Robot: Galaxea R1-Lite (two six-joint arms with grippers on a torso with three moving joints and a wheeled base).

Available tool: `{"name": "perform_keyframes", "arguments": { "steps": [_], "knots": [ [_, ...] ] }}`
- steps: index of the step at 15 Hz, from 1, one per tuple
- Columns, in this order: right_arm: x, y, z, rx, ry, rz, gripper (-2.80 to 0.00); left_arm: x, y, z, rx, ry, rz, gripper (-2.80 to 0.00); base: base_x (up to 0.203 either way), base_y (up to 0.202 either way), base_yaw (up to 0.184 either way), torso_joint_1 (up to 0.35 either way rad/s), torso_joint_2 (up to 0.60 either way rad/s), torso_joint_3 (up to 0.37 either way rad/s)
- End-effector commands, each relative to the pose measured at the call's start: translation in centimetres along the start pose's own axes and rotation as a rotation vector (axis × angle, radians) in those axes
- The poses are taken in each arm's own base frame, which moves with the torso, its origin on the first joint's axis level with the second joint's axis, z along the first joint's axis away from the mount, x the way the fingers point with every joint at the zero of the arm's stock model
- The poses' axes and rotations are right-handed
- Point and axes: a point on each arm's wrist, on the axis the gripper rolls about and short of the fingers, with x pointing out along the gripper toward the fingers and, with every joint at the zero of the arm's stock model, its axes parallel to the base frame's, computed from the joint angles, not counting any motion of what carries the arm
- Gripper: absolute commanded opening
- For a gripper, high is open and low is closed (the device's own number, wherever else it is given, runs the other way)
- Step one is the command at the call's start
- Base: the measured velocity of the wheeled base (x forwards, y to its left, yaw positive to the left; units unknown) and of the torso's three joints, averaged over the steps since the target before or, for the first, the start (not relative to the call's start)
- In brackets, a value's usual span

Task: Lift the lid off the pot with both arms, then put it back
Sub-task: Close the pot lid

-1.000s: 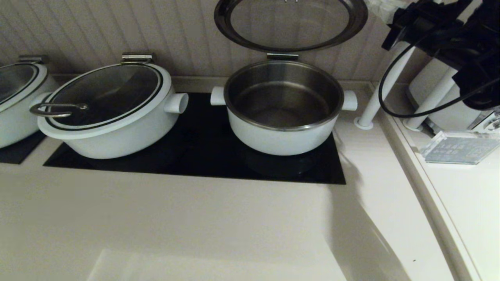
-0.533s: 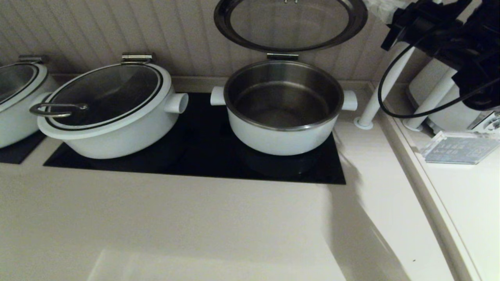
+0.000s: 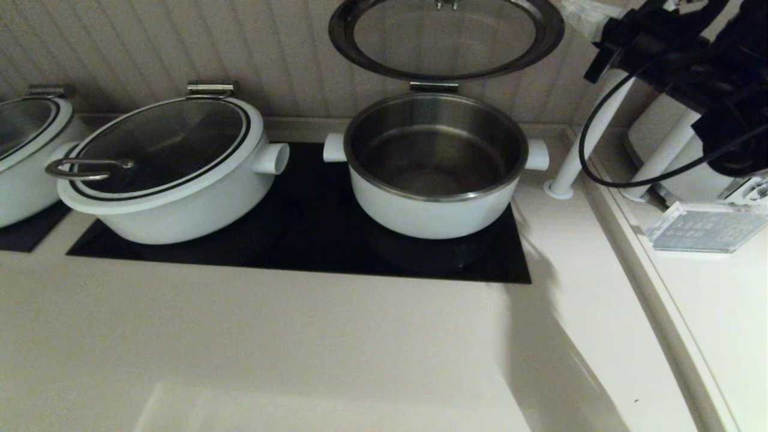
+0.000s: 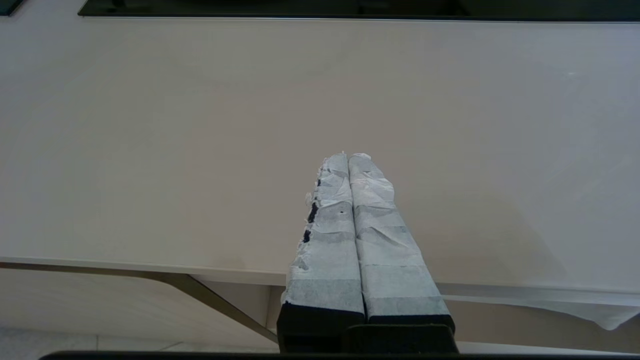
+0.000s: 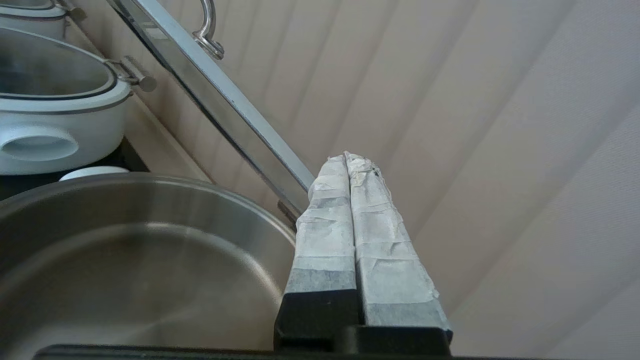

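The white pot (image 3: pixel 420 219) with a steel inside stands open on the right of the black cooktop (image 3: pixel 312 246). Its hinged glass lid (image 3: pixel 447 36) stands nearly upright against the wall behind it. My right arm (image 3: pixel 672 54) is high at the right, beside the lid. In the right wrist view my right gripper (image 5: pixel 347 156) is shut and empty, its tips just beside the lid's rim (image 5: pixel 225 105), with the lid handle (image 5: pixel 207 25) farther off and the pot (image 5: pixel 125 260) below. My left gripper (image 4: pixel 348 156) is shut and empty over the counter's front edge, outside the head view.
A second white pot with its glass lid closed (image 3: pixel 162 144) sits left on the cooktop, a third (image 3: pixel 24 156) at the far left. White posts (image 3: pixel 576 156) and a clear sign holder (image 3: pixel 708 228) stand at the right. The beige counter (image 3: pixel 300 348) lies in front.
My right arm has shifted slightly to the left near the lid's right edge. The lid has tipped slightly forward and the pot has not moved.
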Motion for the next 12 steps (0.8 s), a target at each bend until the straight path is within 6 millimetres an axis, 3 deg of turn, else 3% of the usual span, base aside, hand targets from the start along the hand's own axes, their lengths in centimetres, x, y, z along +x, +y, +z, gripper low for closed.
{"name": "perform_keyframes", "arguments": {
  "steps": [1, 12],
  "knots": [
    [-0.3, 0.3, 0.0, 0.005, 0.004, 0.015, -2.8, 0.0, 0.0, 0.0, 0.0, 0.0, 0.0, -2.8, 0.0, 0.0, 0.0, 0.0, 0.0, 0.0],
    [-1.8, 2.1, -0.7, 0.03, 0.024, 0.038, -2.8, 0.0, 0.0, 0.0, 0.0, -0.002, 0.0, -2.8, 0.0, 0.0, 0.0, 0.0, 0.0, 0.0]
  ]
}}
